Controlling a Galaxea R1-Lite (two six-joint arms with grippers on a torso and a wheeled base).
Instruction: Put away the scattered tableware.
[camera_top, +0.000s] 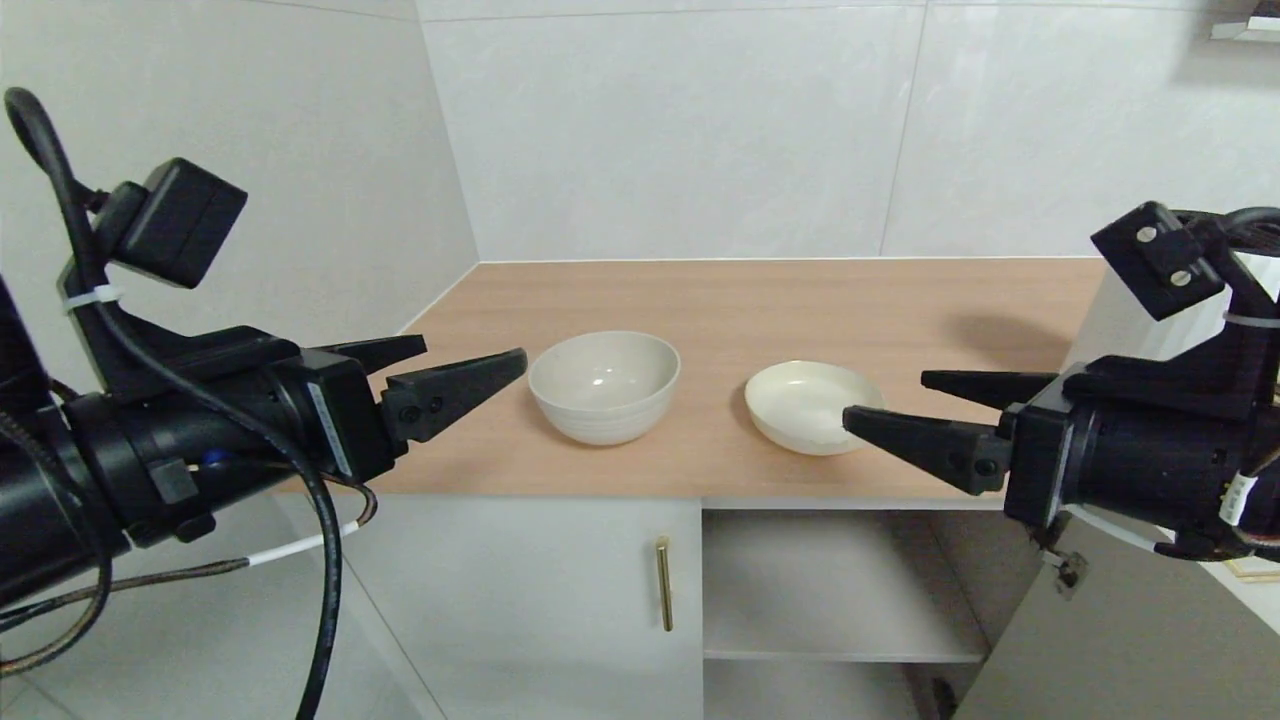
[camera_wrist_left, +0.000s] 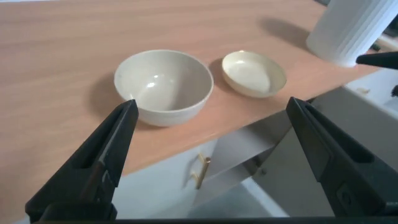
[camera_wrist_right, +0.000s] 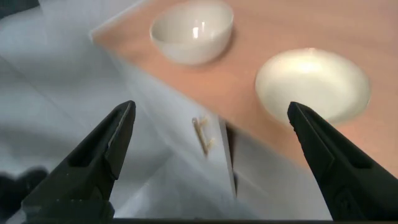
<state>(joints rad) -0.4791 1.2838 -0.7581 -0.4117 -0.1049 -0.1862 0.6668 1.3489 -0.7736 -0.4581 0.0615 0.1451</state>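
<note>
A deep white bowl (camera_top: 604, 385) and a shallow cream dish (camera_top: 812, 405) sit side by side on the wooden counter (camera_top: 760, 300), near its front edge. My left gripper (camera_top: 470, 358) hangs open just left of the deep bowl, holding nothing. My right gripper (camera_top: 888, 398) is open too, its nearer fingertip level with the dish's right rim. The left wrist view has the bowl (camera_wrist_left: 163, 84) and the dish (camera_wrist_left: 254, 73) beyond the open left gripper (camera_wrist_left: 211, 109). Past the open right gripper (camera_wrist_right: 211, 115), the right wrist view takes in the dish (camera_wrist_right: 313, 84) and the bowl (camera_wrist_right: 193, 30).
Below the counter, the left cabinet door with a gold handle (camera_top: 663, 582) is closed. The right compartment is open, showing a bare shelf (camera_top: 840, 600), and its door (camera_top: 1100, 620) swings out to the right. A white ribbed object (camera_wrist_left: 348, 28) stands at the counter's right end.
</note>
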